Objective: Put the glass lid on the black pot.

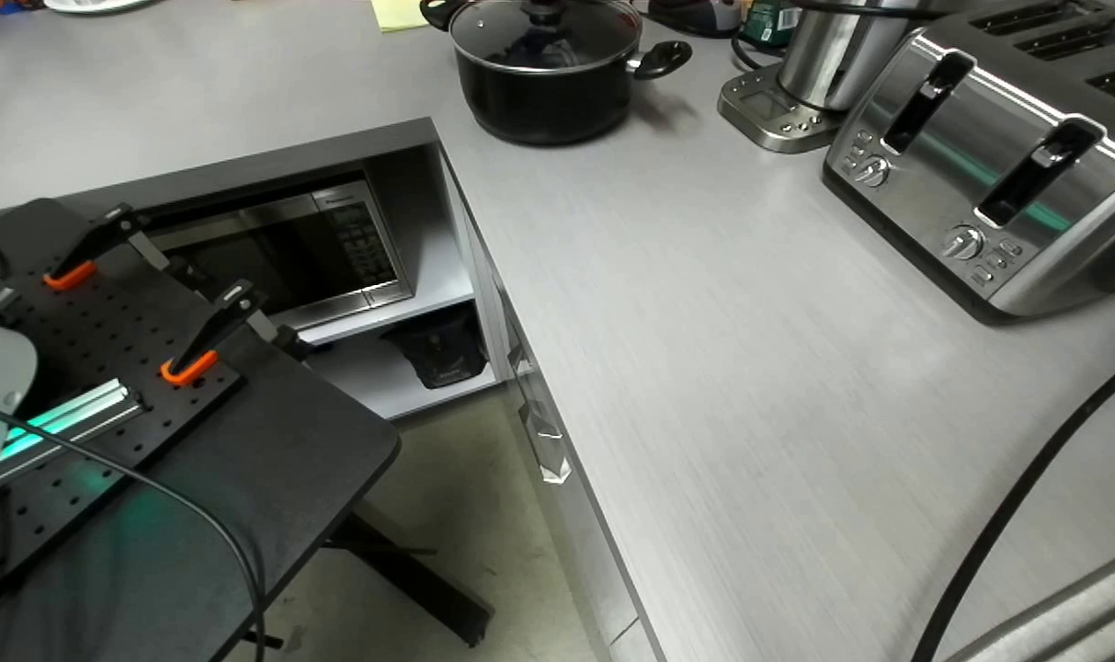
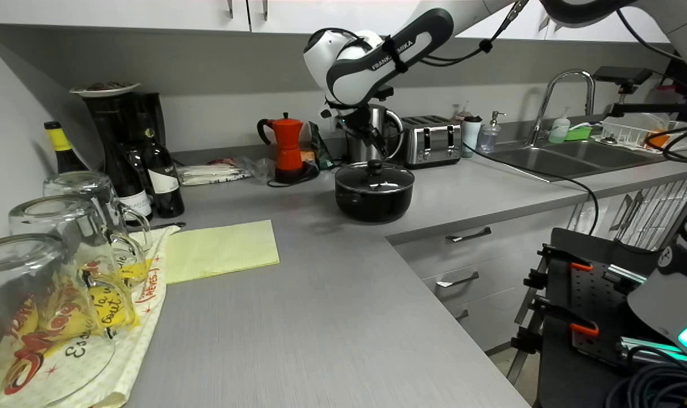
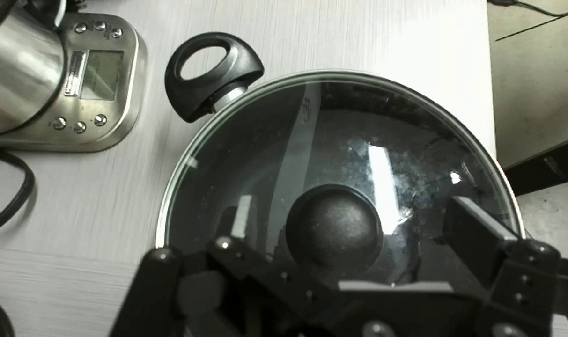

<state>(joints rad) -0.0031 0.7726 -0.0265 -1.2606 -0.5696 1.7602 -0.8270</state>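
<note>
- The grey countertop (image 2: 298, 328) runs from the lower middle of the frame back to the wall in an exterior view.
- The white robot arm (image 2: 394, 59) comes in from the upper right of the frame there and bends down near the middle, its end over the black pot (image 2: 371, 205).
- The steel toaster (image 1: 989, 198) fills the upper right of the frame in an exterior view, well apart from the pot.
- The pot stands upright on the countertop; in the wrist view a side handle (image 3: 204, 91) points to the upper left, near a steel kettle (image 3: 19, 75) cut off by the frame edge.
- The glass lid (image 3: 340, 157) lies flat on top of the pot in both exterior views, and it spreads across the centre of the wrist view, beneath the fingers (image 3: 475, 245).
- The gripper (image 3: 347, 213) enters from the bottom of the wrist view.
- Its fingers are spread wide, over the left and right parts of the lid.
- The dark knob (image 3: 333, 229), at the lower middle of the wrist view, lies between them, with a gap on each side; how far above it the fingertips are is hard to judge, as they look small and dark from outside.
</note>
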